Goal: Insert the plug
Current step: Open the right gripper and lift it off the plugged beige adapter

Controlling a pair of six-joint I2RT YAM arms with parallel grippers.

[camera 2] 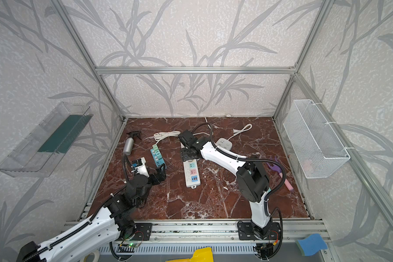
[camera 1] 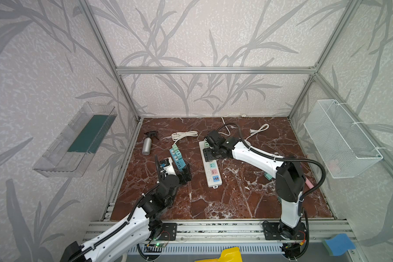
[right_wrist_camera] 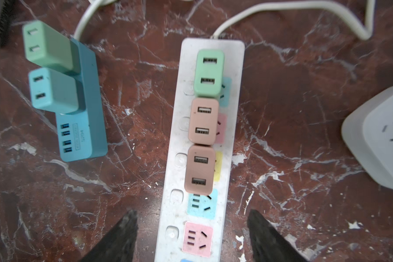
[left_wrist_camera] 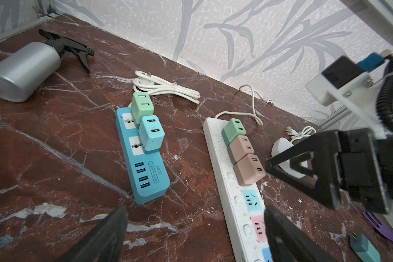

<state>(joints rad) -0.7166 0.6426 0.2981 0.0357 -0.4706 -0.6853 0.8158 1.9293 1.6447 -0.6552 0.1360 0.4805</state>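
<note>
**Five USB adapters seated across two power strips; both grippers empty**

1. Long white plastic power strip (right_wrist_camera: 235,68). It lies near the middle of the red-brown marble surface (camera 1: 236,199), with its cable end toward the back wall. Three cube adapters stand on it in a touching row from the cable end: a mint-green adapter (right_wrist_camera: 209,72), a first tan adapter (right_wrist_camera: 204,121) and a second tan adapter (right_wrist_camera: 200,170). The second tan adapter is the plug nearest the right gripper and sits over the yellow socket panel. Blue and pink socket panels follow it, with their slots showing.

2. Right gripper (right_wrist_camera: 193,216). Its fingers are spread wide to either side of the white strip, with a gap on each side and nothing held. In the left wrist view one fingertip stands just beside the second tan adapter; whether it touches cannot be told.

3. Short blue plastic power strip (left_wrist_camera: 150,183). It lies left of the white strip, apart from it and roughly parallel. It carries a pale green adapter (left_wrist_camera: 142,105) and a light-blue adapter (left_wrist_camera: 151,133). A bundled white cable (left_wrist_camera: 168,88) lies behind it.

4. Left gripper (left_wrist_camera: 194,211). Its fingers are wide apart with nothing between them, and it sits near the front end of the blue strip in both top views.

5. Silver spray bottle with black trigger (left_wrist_camera: 23,70). It lies on its side near the surface's left edge.

6. White rounded socket block (right_wrist_camera: 381,136). It sits to the right of the white strip.

7. Loose teal adapter (left_wrist_camera: 363,249). It lies on the surface to the right of the white strip.
</note>
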